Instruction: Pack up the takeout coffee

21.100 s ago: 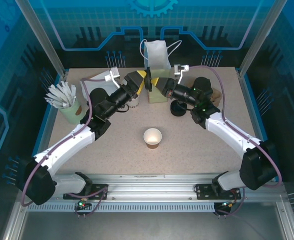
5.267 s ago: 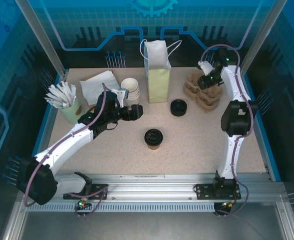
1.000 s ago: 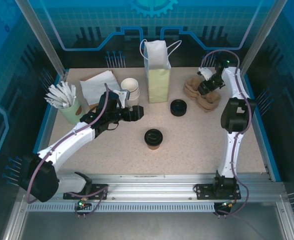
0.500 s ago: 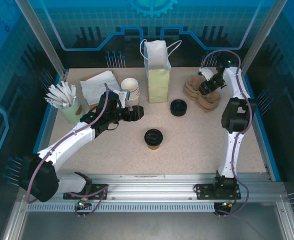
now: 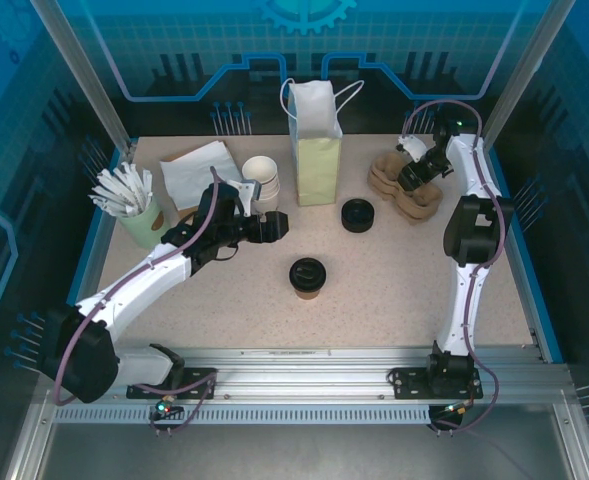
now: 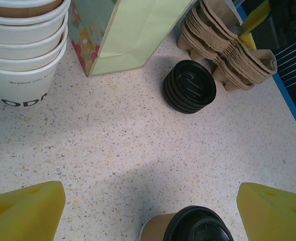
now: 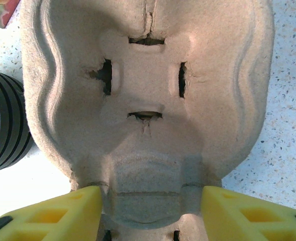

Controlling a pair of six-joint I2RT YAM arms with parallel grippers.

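Note:
The takeout coffee (image 5: 308, 277), a brown paper cup with a black lid, stands upright mid-table. It also sits at the bottom edge of the left wrist view (image 6: 188, 230). My left gripper (image 5: 274, 228) hovers up and left of it, open wide and empty (image 6: 150, 203), apart from the cup. My right gripper (image 5: 412, 178) is down on the stack of brown pulp cup carriers (image 5: 398, 192) at the back right. Its yellow fingers (image 7: 52, 216) press on both sides of the top carrier's centre post (image 7: 150, 201).
A yellow-green paper bag (image 5: 316, 160) stands open at the back centre. Stacked white cups (image 5: 261, 178) are left of it and a stack of black lids (image 5: 356, 215) right of it. Napkins (image 5: 202, 170) and a green cup of sticks (image 5: 139, 215) are far left.
Since the earliest frame the cup has gained its black lid and both arms have left the bag. The right gripper has come down onto the carrier stack. Nothing visibly moved in the last second.

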